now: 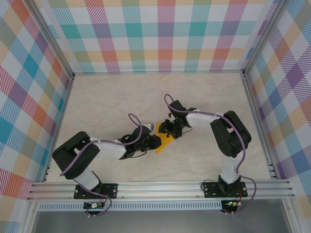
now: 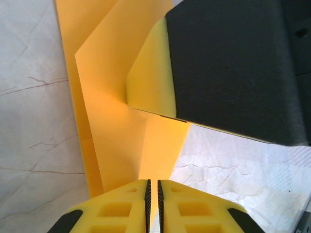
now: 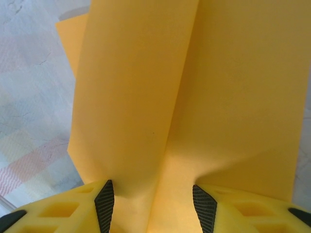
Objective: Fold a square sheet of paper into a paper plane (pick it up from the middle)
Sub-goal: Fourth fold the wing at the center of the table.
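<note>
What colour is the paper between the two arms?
The paper is plain orange, unmarked. It shows best in the right wrist view.

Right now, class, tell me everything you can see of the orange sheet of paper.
The orange sheet is thin, matte, unmarked paper, creased into overlapping folded layers. It sits mid-table between the two arms. The left gripper pinches one fold, and another fold stands between the parted fingers of the right gripper.

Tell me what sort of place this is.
Likely a robot lab test cell: an aluminium frame around a marble-look table, checked backdrop walls, the left arm and right arm bolted to its front rail.
</note>
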Controlling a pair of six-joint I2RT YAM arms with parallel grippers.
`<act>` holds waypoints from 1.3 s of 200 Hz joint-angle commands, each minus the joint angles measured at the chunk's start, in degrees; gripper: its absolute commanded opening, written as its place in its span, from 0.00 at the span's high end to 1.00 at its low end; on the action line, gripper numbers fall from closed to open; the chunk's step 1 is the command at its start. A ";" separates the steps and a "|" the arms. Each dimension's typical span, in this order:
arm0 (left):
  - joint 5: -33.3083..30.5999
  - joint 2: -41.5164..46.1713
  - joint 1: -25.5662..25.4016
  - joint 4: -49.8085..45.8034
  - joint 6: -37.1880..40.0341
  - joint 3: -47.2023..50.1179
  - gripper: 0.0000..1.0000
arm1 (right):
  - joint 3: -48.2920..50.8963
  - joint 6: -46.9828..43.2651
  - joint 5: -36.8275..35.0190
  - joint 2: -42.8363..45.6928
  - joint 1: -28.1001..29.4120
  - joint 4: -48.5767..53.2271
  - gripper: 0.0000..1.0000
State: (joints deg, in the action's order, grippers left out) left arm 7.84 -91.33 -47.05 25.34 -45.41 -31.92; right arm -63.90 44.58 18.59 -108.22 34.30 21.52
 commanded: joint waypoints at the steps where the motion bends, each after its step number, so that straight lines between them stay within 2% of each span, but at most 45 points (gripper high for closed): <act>1: -0.98 -0.69 0.72 -1.50 0.76 -1.21 0.86 | 3.17 0.37 -11.73 -6.27 -0.54 6.17 0.49; 189: -1.69 -3.57 0.89 -2.05 0.79 -2.27 0.87 | 1.52 -0.36 -13.54 -10.11 -0.22 8.80 0.56; 260: -0.85 -2.91 0.90 -1.88 0.75 -2.01 0.85 | -0.07 -2.52 -12.56 -11.89 0.21 9.53 0.55</act>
State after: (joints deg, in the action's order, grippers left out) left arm 6.98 -94.19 -46.98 24.05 -45.41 -33.26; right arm -67.75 44.14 17.61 -111.42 34.48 27.53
